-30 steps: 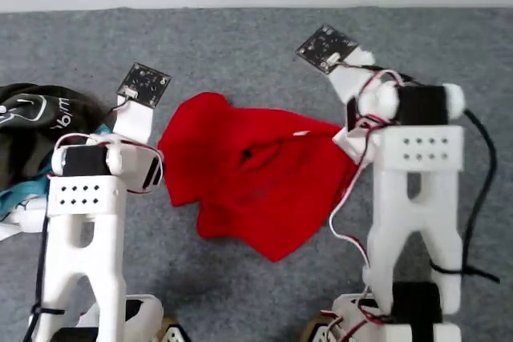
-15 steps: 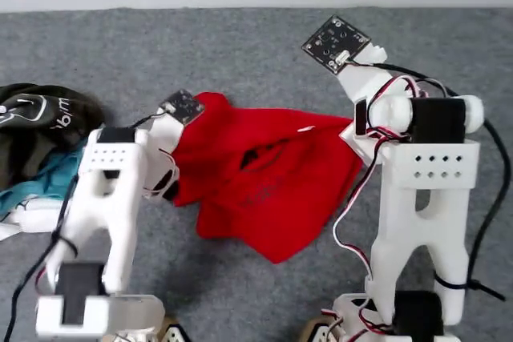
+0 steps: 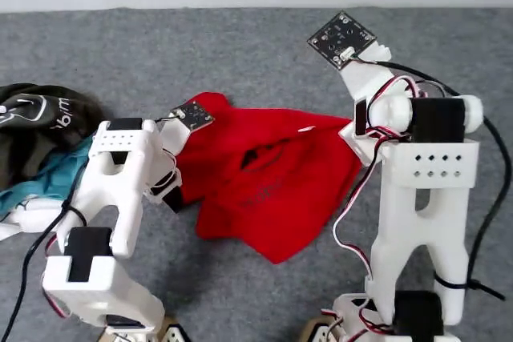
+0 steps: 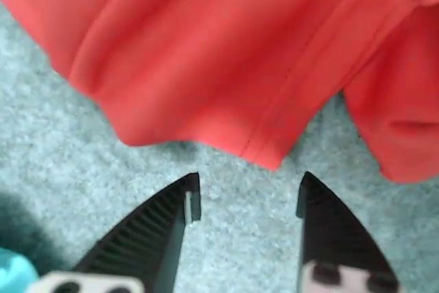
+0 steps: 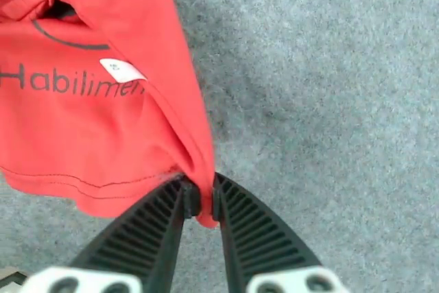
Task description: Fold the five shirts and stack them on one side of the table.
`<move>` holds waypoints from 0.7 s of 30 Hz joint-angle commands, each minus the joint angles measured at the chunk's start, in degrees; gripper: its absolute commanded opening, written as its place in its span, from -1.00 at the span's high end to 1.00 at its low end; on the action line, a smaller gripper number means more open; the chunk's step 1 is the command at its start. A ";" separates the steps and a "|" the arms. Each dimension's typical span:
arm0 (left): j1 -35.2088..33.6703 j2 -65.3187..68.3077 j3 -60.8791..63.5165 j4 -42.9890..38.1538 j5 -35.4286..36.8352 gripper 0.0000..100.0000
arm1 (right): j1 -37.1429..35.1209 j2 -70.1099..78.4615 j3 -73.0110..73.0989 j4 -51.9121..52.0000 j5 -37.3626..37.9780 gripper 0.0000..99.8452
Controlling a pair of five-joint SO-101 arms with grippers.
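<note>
The crumpled red cotton shirt (image 3: pixel 264 186) lies on the grey carpeted surface (image 3: pixel 224 54) between the arms. The right tool (image 5: pixel 199 200) is clenched on its edge. The left tool (image 4: pixel 248 193) gapes, released, just beside its hem.

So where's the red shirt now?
High view: the crumpled red shirt lies midway on the grey table, one edge pinched by the right gripper, the open left gripper at its other side.

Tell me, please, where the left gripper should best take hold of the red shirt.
Probably the seamed hem corner of the red shirt, jutting out just ahead of the open left gripper. Come in low along the table from that side, since the right gripper pinches the opposite edge.
</note>
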 commanded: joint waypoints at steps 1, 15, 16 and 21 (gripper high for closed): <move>1.14 -0.70 -2.51 -1.58 -0.62 0.53 | 0.57 -1.54 -0.26 2.07 -1.41 0.98; 4.66 4.40 -4.09 -6.86 -0.09 0.59 | 0.75 -1.45 -0.26 2.15 -1.49 0.98; 4.66 5.71 -5.76 -5.54 -0.09 0.61 | 0.75 -1.45 -0.26 2.15 -1.41 0.98; 4.75 13.27 -14.46 2.20 -0.09 0.64 | 0.75 -1.45 -0.26 2.15 -1.32 0.98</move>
